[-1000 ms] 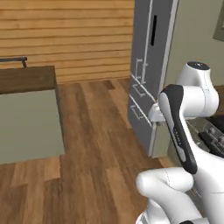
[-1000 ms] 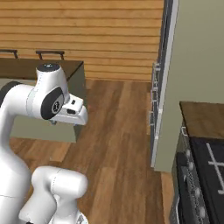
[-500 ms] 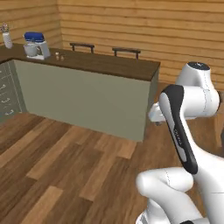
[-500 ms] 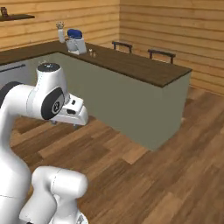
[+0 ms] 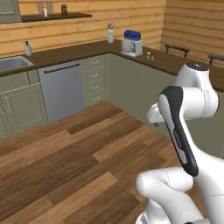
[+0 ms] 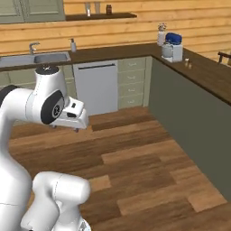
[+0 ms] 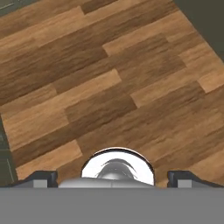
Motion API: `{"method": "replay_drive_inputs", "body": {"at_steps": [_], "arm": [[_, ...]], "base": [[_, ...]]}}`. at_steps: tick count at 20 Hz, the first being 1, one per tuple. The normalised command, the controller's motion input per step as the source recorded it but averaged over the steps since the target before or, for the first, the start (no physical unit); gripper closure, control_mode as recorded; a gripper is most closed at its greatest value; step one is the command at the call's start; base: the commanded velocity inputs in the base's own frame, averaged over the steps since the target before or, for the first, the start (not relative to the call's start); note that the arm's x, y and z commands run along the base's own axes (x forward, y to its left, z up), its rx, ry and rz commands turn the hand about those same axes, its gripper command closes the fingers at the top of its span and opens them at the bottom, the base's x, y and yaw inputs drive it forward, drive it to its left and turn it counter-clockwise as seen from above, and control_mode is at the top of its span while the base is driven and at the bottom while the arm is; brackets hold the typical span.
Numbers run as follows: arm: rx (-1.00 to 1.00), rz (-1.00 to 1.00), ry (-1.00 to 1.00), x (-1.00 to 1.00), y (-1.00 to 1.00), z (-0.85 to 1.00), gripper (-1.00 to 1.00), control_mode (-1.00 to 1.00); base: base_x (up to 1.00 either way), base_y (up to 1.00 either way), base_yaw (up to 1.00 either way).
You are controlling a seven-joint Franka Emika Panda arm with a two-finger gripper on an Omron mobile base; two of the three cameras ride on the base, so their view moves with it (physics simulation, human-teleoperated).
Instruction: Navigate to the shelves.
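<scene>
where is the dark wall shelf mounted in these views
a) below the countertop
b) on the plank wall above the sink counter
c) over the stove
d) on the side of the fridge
b: the shelves hang on the light plank wall above the sink and countertop, with small items standing on the board; the left base view shows the same board high on the wall.
</scene>
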Motion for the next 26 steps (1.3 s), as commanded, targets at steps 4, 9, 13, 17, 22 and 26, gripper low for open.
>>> {"method": "replay_drive_inputs", "body": {"at_steps": [4, 9, 13, 17, 22, 26], "arm": [[0.0, 0.0, 0.0, 0.0, 0.0, 0.0, -1.0, 1.0], [0.0, 0.0, 0.0, 0.0, 0.0, 0.0, -1.0, 1.0], [0.0, 0.0, 0.0, 0.0, 0.0, 0.0, -1.0, 1.0], [0.0, 0.0, 0.0, 0.0, 0.0, 0.0, -1.0, 1.0], [0.0, 0.0, 0.0, 0.0, 0.0, 0.0, -1.0, 1.0], [0.0, 0.0, 0.0, 0.0, 0.0, 0.0, -1.0, 1.0]], "base": [[1.0, -0.56, 0.31], [1.0, -0.59, 0.22], [1.0, -0.27, 0.2], [1.0, -0.01, 0.25], [1.0, 0.0, 0.28], [1.0, -0.15, 0.24]]}}
